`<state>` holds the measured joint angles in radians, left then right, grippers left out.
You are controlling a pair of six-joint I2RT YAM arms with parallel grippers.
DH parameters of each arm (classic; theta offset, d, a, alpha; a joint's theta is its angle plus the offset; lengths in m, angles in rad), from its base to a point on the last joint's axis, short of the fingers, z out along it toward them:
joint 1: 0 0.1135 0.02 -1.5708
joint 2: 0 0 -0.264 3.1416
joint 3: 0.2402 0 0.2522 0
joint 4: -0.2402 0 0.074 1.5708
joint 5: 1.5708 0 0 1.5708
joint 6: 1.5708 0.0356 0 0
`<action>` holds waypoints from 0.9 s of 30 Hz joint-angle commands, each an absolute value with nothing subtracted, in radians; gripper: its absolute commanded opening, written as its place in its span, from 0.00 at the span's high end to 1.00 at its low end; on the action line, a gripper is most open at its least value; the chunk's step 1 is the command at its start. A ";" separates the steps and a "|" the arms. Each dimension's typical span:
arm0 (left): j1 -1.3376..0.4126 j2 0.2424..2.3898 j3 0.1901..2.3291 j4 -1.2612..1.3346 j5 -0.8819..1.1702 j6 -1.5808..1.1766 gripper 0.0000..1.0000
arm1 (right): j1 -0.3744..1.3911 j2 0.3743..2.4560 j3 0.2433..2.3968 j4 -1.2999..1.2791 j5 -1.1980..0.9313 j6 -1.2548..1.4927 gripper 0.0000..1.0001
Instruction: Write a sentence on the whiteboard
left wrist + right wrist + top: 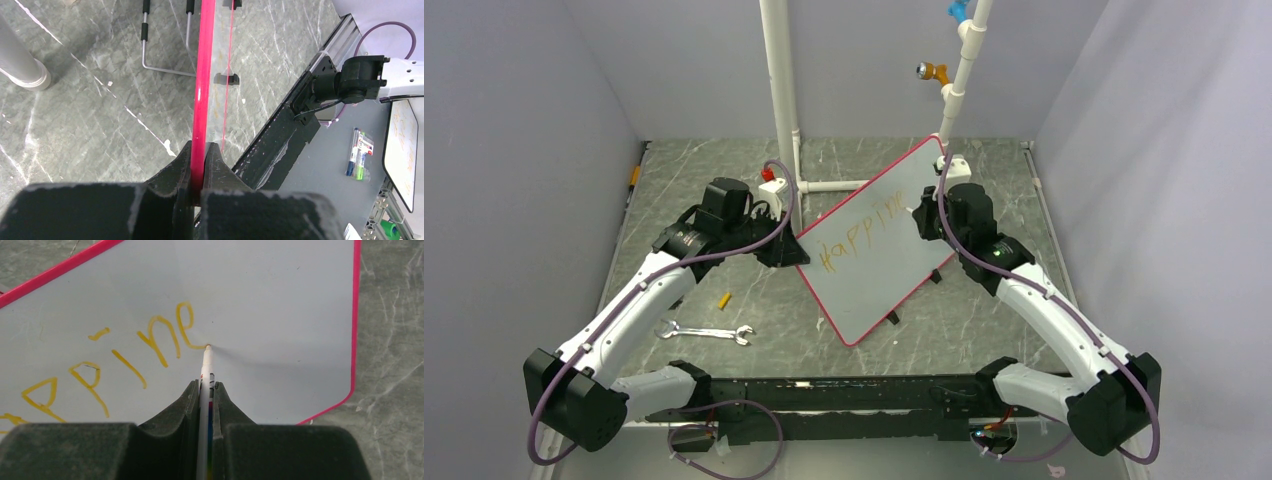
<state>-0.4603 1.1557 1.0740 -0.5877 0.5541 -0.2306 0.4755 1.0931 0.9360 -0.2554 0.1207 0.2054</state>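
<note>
The whiteboard [894, 270] is held up above the middle of the grey marbled surface [994, 330], turned at a slant so that one corner points toward the arms' bases and the opposite one toward the white pipe frame [781, 90] behind it. It has a thin red-pink frame and small black feet. On its face runs orange-yellow lettering [861, 232], one slanted line that reads about "Happine"; the right wrist view shows the "ppine" part [150, 342] up close. A white marker [206, 372] points away from that camera, its tip touching the whiteboard just at the tail of the last "e". The right fingers [205, 387] are clamped on the marker's barrel, one on each side of it, above the whiteboard's right half. At the whiteboard's left edge the left fingers [199, 154] are pressed together on the red-pink rim [203, 85], which runs straight up between them in the left wrist view. To the left of the whiteboard, apart from it, a small yellow piece [723, 299] lies on the surface. A silver wrench [706, 332] lies a little nearer the arms' bases, also well off the whiteboard's left side.
</note>
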 commanded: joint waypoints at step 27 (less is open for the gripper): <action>-0.457 1.146 1.075 -0.575 0.278 -0.018 1.00 | 0.407 1.119 1.077 -0.161 0.085 0.218 1.00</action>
